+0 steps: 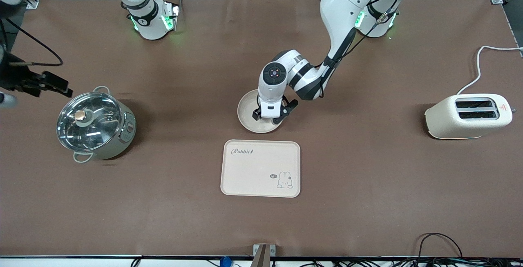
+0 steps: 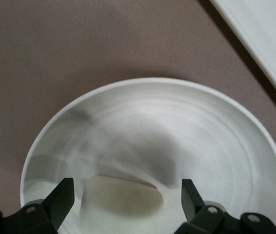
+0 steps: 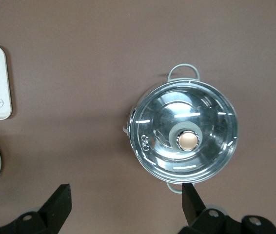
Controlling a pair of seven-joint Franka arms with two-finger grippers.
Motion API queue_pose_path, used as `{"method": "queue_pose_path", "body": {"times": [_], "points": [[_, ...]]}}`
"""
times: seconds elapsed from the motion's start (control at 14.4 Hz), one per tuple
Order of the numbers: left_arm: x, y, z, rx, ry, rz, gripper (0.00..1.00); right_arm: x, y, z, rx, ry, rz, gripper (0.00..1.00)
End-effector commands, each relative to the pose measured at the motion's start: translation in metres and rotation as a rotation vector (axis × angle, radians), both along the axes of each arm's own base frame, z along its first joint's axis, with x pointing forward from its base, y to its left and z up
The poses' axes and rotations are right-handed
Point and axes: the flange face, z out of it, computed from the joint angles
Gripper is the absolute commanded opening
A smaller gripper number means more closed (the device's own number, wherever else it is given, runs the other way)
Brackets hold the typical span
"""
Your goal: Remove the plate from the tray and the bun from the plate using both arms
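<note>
The round cream plate (image 1: 246, 114) lies on the brown table, just farther from the front camera than the rabbit tray (image 1: 260, 168). My left gripper (image 1: 270, 119) hangs low over the plate, hiding the bun in the front view. In the left wrist view the pale oblong bun (image 2: 123, 196) lies in the plate (image 2: 177, 122), between the open fingers of my left gripper (image 2: 127, 192), which do not touch it. My right gripper (image 1: 57, 85) is open and empty, up in the air beside the pot (image 1: 96, 122); in the right wrist view it (image 3: 126, 195) is over bare table.
A pale grey-green pot with a glass lid (image 3: 184, 139) stands toward the right arm's end of the table. A cream toaster (image 1: 470, 116) with a white cord stands toward the left arm's end. The tray's edge shows in the left wrist view (image 2: 269, 34).
</note>
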Motion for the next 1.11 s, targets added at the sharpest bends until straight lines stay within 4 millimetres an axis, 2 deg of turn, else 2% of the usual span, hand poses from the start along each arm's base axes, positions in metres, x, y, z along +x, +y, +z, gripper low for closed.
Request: {"method": "queue_pose_path", "body": {"times": [0.0, 0.21, 0.28, 0.42, 0.55, 0.76, 0.83, 1.04], "points": [[-0.009, -0.001, 0.003, -0.004, 0.003, 0.009, 0.74, -0.009, 0.002, 0.029, -0.052, -0.015, 0.010, 1.00], [-0.008, -0.001, 0.004, -0.006, 0.001, 0.010, 0.51, -0.007, -0.006, 0.040, -0.116, -0.029, 0.041, 1.00], [-0.006, -0.001, 0.008, -0.010, -0.005, 0.011, 0.46, -0.008, -0.007, 0.045, -0.126, -0.033, 0.065, 1.00], [0.004, 0.001, 0.020, -0.023, -0.021, 0.013, 0.45, -0.008, -0.007, 0.046, -0.124, -0.033, 0.061, 1.00], [0.026, 0.011, 0.047, -0.034, -0.053, 0.032, 0.45, -0.008, -0.001, 0.044, -0.123, -0.022, 0.064, 1.00], [0.080, 0.064, 0.087, -0.039, -0.087, 0.053, 0.47, -0.008, -0.004, 0.050, -0.120, -0.035, 0.058, 1.00], [0.098, 0.089, 0.095, -0.031, -0.087, 0.043, 0.47, -0.008, -0.004, 0.054, -0.119, -0.043, 0.058, 1.00], [0.160, 0.192, 0.096, -0.010, -0.082, 0.000, 0.47, -0.006, 0.001, 0.053, -0.118, -0.045, 0.076, 1.00]]}}
